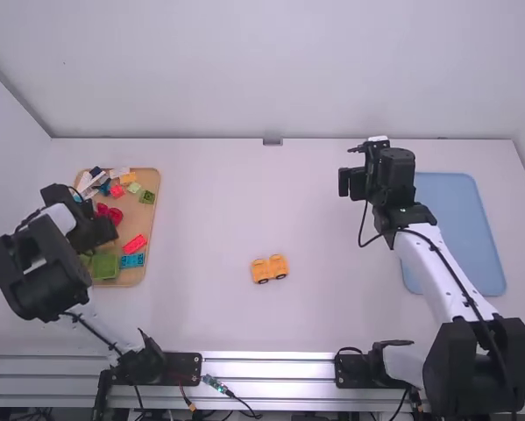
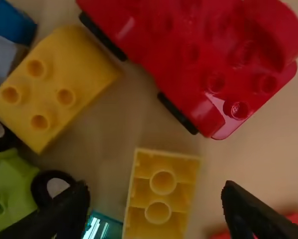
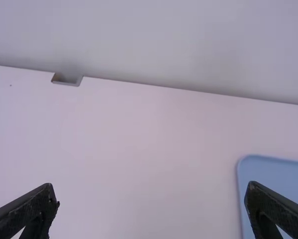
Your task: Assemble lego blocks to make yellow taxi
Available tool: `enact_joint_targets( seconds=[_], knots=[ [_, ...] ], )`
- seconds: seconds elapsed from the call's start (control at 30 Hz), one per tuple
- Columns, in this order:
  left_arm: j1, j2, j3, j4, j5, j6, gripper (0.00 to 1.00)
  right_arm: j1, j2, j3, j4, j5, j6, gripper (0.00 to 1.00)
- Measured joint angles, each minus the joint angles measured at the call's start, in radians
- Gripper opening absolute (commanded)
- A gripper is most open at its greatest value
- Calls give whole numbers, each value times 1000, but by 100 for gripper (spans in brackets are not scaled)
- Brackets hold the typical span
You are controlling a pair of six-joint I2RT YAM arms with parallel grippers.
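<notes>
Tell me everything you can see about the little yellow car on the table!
The little car is orange-yellow and looks like smooth plastic. It has a raised block at each end, a dip between them, and two black wheels on the side facing the camera. It stands upright, slightly angled, on the white table between the arms. No gripper touches it.

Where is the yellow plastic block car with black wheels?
In the high view, the car sits roughly midway between the brown rounded tray, left, and the blue rectangular tray, right.

soft light leaves glare on red bricks.
</notes>
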Motion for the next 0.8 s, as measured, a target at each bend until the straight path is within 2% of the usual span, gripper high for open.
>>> enact_joint_targets(
  seconds=[0.1,0.17,0.2,0.47,0.8],
  knots=[
    [0,10,0,10,0,9,55,0,0,0,0,-2,-2,99],
    [0,10,0,23,0,13,42,0,0,0,0,-2,-1,99],
    [0,10,0,25,0,19,40,0,0,0,0,-2,0,99],
    [0,10,-24,52,0,34,46,0,0,0,0,1,1,99],
    [0,10,-35,53,0,34,40,0,0,0,0,3,0,99]
  ],
)
